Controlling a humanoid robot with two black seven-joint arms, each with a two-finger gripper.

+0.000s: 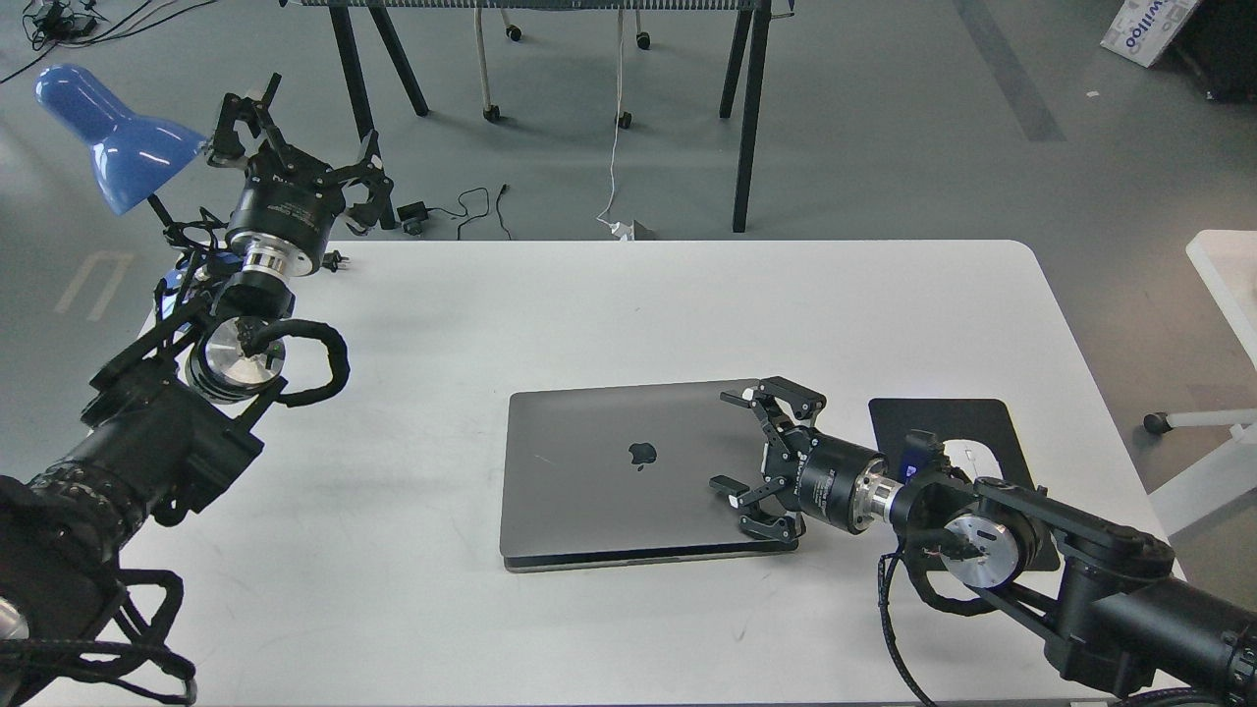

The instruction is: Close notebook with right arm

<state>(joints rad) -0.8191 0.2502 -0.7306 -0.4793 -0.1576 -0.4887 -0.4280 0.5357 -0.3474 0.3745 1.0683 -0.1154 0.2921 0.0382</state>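
Now the notebook (628, 471) lies lid-up mid-table (491, 314) (logo up). Right gripper (751, 452) spread over its right edge; mouse pad (948, 427) just right. Left gripper (295, 137) spread, far up-left beside the blue lamp (108, 133).

Closed notebook (633, 469) under spread right claw (732, 442)

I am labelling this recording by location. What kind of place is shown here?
Probably an office or lab workspace: a white table holds a closed notebook and mouse pad, a blue lamp stands at the corner, and cables trail on the grey floor.
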